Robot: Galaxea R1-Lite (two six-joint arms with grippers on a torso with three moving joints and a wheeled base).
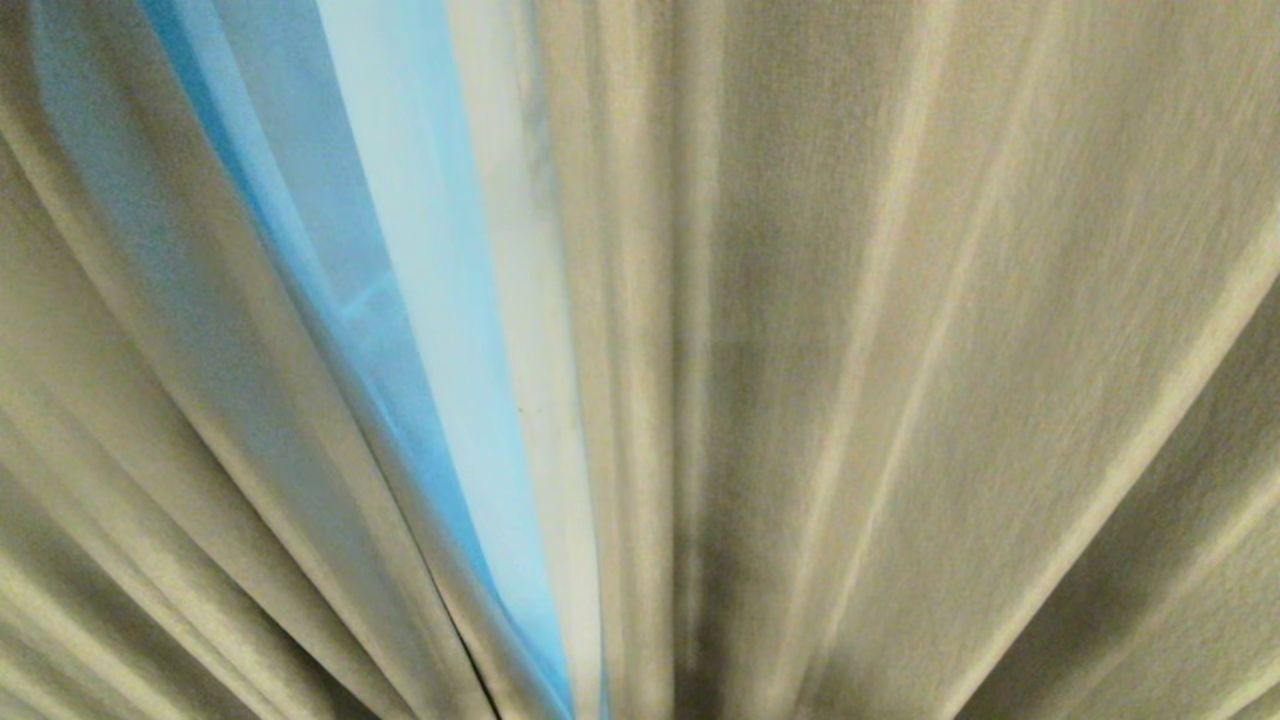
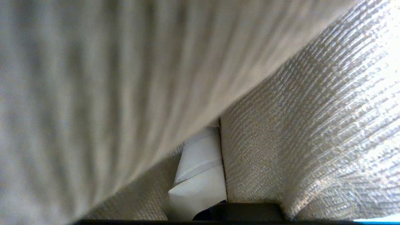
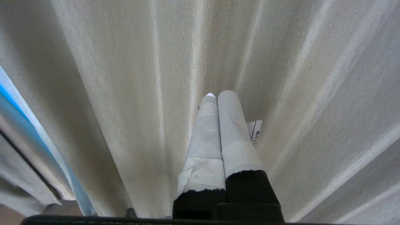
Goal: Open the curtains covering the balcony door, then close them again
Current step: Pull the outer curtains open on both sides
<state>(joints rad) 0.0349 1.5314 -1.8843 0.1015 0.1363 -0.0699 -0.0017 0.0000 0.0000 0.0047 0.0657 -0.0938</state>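
Coarse cream weave of the curtains [image 2: 312, 125] presses against the left gripper [image 2: 203, 168], pinched on a fold. They fill the head view, parted by a bright slit [image 1: 430, 300]. Soft, light cloth: best held at the edge. The right gripper [image 3: 218, 103] hangs pressed together, empty.

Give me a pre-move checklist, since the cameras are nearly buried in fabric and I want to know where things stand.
1. Curtains parted: ok, a narrow bright slit shows between the panels, left of centre.
2. Left gripper shut on curtain cloth: ok, fabric folds cover one side of it.
3. Right gripper shut, empty: ok, tips close to the pleats; contact cannot tell.
4. Balcony door visible through the slit: cannot tell, only blue light.
5. Snagged fabric: cannot tell.
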